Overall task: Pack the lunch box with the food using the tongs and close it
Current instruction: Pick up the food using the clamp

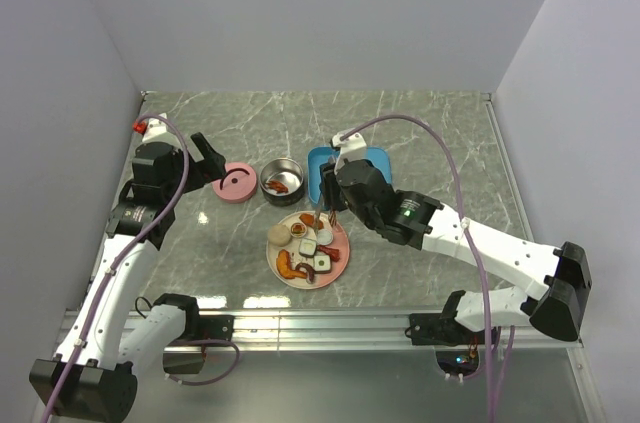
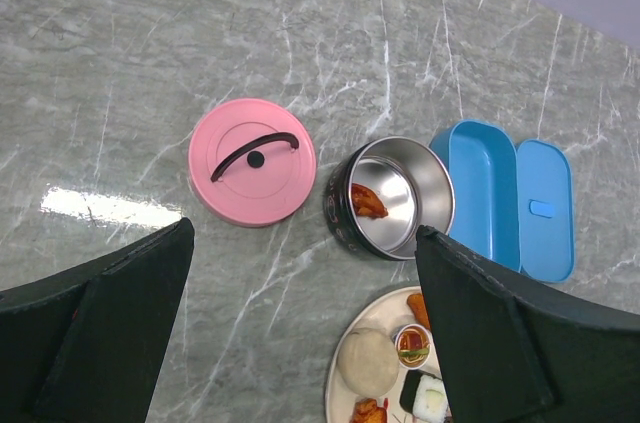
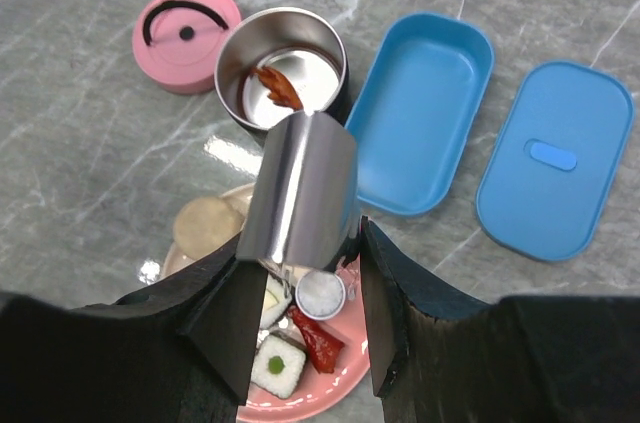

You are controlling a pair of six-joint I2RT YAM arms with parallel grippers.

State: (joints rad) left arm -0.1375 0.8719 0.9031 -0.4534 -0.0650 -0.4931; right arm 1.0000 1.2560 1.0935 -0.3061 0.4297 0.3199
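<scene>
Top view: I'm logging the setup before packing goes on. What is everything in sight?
table: one, grey marble, under everything
steel container: one, silver, centre, open
shrimp: one, orange, inside the steel container
pink lid: one, pink, left of the container
blue tray: one, blue, right of the container
blue lid: one, blue, beside the tray
plate: one, pink, nearer than the container
food pieces: several, mixed colours, on the plate
tongs: one, silver, above the plate
left fingers: two, black, open
right fingers: two, black, gripping the tongs
</scene>
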